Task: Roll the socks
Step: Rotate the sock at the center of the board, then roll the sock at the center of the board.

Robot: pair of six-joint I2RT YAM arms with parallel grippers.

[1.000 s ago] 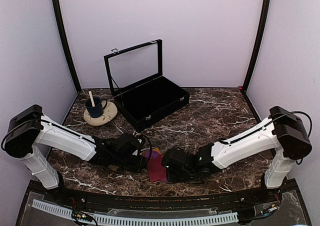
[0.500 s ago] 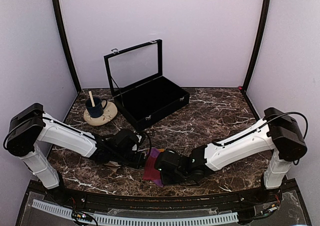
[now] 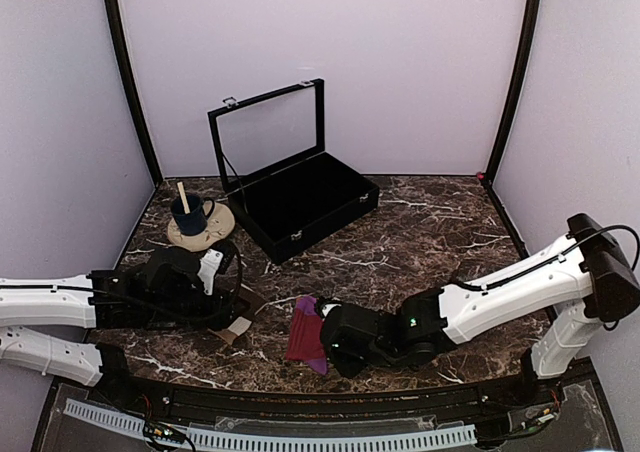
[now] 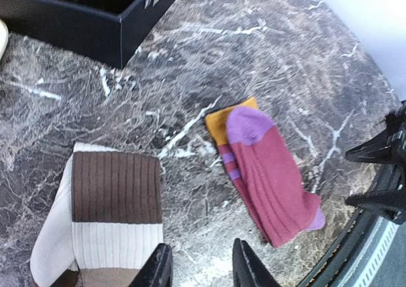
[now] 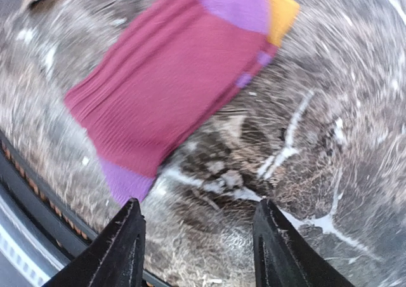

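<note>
On the marble tabletop [image 4: 285,58], a magenta sock [image 4: 269,179] lies flat near a cream-and-brown sock [image 4: 108,217]. The right jaws stand wide apart and the left jaws seem about half open. Both are empty.

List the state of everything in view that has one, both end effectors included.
Magenta sock: flat on the table, unrolled, not held.
Cream-and-brown sock: limp, unrolled, not held.
Black case: lid open, standing up.
Blue cup: upright on its saucer, a stick in it.
Left end effector: open, nothing between the fingers.
Right end effector: open wide, empty, above the magenta sock's end.
</note>
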